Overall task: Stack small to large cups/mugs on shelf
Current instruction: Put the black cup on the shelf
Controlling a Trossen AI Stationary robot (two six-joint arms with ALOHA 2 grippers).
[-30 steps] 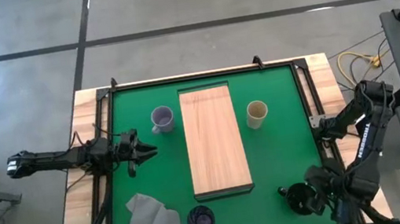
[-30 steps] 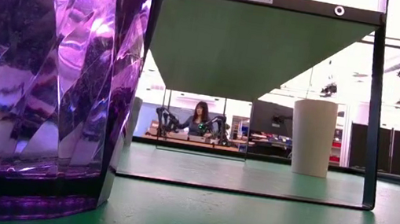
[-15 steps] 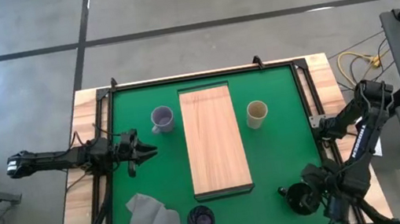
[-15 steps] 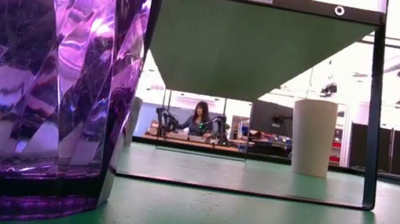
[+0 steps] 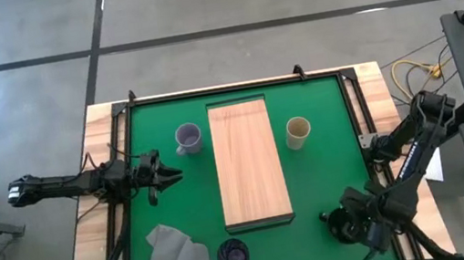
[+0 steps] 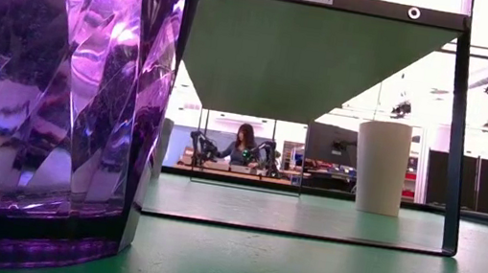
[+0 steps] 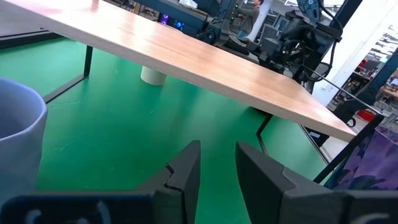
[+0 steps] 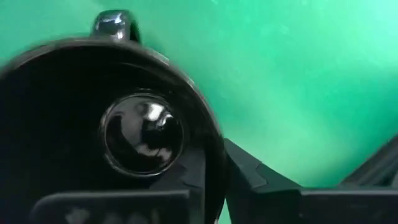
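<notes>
The left end effector is waiting at the left of the green surface, fingers apart, near the lavender mug. The cloth and purple glass are sitting at the near edge. The shelf is standing in the middle — the tan cup just right of it. At the near right, the right end effector is gripping the black mug's rim — one finger inside, one outside.

Grey concrete floor surrounds the table.

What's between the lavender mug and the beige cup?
The wooden shelf lies between the lavender mug and beige cup, per the high view.
</notes>
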